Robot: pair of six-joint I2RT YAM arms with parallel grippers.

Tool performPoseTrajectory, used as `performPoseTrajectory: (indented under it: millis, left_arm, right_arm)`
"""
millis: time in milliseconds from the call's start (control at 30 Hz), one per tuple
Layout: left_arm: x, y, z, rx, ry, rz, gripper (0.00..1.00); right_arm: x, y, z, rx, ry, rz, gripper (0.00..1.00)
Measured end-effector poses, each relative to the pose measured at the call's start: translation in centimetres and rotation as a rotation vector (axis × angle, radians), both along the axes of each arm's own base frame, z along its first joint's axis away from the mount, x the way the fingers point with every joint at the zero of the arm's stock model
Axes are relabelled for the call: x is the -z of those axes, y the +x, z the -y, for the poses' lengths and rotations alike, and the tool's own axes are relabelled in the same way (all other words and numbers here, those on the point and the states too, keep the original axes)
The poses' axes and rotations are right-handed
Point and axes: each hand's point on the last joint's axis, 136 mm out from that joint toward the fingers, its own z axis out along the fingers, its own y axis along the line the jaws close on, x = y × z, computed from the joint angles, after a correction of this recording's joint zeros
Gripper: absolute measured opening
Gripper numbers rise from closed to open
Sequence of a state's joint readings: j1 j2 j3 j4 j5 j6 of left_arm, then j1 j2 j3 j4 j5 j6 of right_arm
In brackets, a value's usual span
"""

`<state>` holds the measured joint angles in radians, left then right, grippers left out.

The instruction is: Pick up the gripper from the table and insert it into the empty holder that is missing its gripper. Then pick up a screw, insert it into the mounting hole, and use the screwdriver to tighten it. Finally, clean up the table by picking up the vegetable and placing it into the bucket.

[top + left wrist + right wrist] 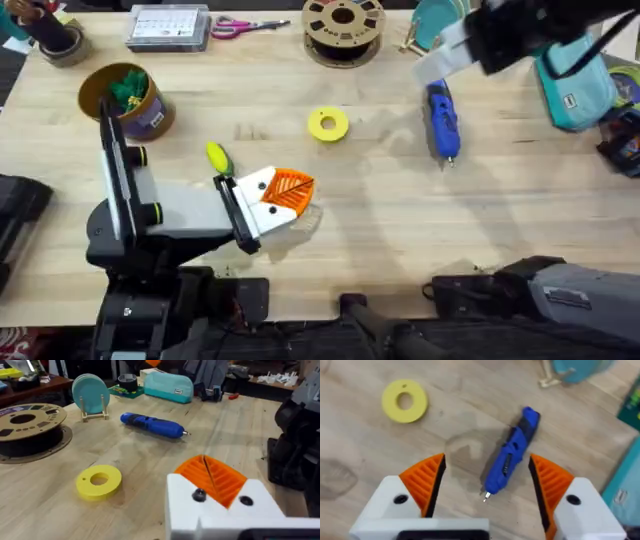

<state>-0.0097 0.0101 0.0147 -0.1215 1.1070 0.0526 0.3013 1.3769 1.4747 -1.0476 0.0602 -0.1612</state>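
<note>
the right gripper (487, 487) has its jaws spread wide, one orange ribbed pad (425, 480) on each side with a clear gap between, and it hangs above the screwdriver (512, 455) without touching it. the blue screwdriver lies flat on the wooden table (480, 220), its thin dark bit at the end nearer the wrist camera, sitting in the gap between the two pads in that view. in the overhead view the right gripper (440, 60) is up near the far right of the table, just over the far end of the screwdriver (442, 120). the left gripper (285, 192) rests low by the table near the middle-left, and its jaws are pressed together, the two orange wedges meeting along a thin dark seam with nothing between them; the left wrist view shows that pair of orange pads (212, 477) seated in white blocks with small dark screws in them. the vegetable (218, 158), yellow with a greenish end, lies on the table just beside the left arm's wrist. the bucket (125, 100) stands at the far left with something green inside. a flat yellow ring (328, 124) lies between the left gripper and the screwdriver, and a brown filament spool (343, 28) sits at the far edge.
</note>
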Motion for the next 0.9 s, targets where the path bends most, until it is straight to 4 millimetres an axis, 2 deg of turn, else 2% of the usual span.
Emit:
performPoseTrajectory:
  millis: [100,233,333,500,900]
  left_arm:
    - [0.0,0.0,0.0,0.0,0.0,0.0,0.004]
    - [0.0,0.0,0.0,0.0,0.0,0.0,0.004]
    - [0.0,0.0,0.0,0.0,0.0,0.0,0.004]
    - [0.0,0.0,0.0,0.0,0.0,0.0,0.004]
    - [0.0,0.0,0.0,0.0,0.0,0.0,0.004]
  right_arm:
    - [-0.6,0.6,2.3,0.133,0.009,0.011,0.997]
    - [-0.3,0.8,5.8,0.293,0.015,-0.011,0.998]
    - [0.3,1.2,7.3,0.358,0.011,-0.028,0.996]
    - [2.8,2.5,7.2,0.366,0.0,-0.098,0.997]
    - [10.3,6.0,6.4,0.356,-0.009,-0.253,0.997]
